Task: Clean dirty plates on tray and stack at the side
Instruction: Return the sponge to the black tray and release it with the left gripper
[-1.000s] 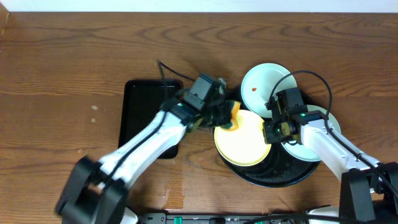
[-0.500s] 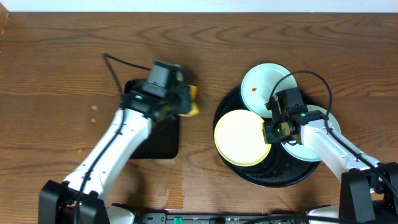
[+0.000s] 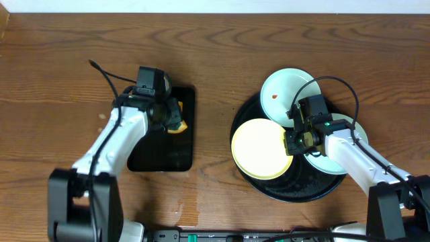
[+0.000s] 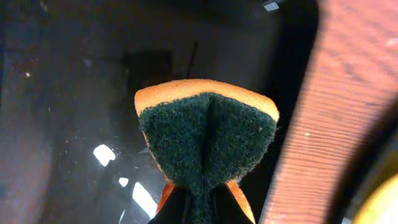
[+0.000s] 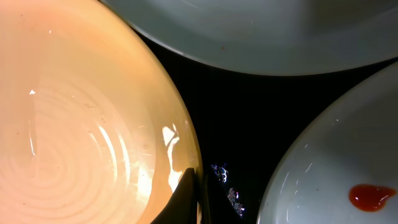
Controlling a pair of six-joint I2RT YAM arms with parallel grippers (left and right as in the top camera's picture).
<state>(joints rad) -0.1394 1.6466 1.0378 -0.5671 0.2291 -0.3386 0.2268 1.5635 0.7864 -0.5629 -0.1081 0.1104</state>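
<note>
Left tool (image 4: 198, 210) pinches folded, coarse green-orange sponge (image 4: 208, 137)

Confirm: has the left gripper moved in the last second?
Yes. The left gripper, shut on the sponge, swung left from the yellow plate's edge to above the rectangular tray, which stayed put.

A robotics lab setup, by the look — two arms (image 3: 114, 144) (a cable (image 3: 101, 70) trailing) set at a wood-grain table (image 3: 54, 81), white wall (image 3: 215, 5) behind.

Pale yellow plate (image 3: 261, 149), mint-white plate (image 3: 282, 84) with red spot, black tray (image 3: 295, 189), orange-and-green sponge (image 4: 205, 134), brown wood-grain table (image 3: 67, 60)
</note>
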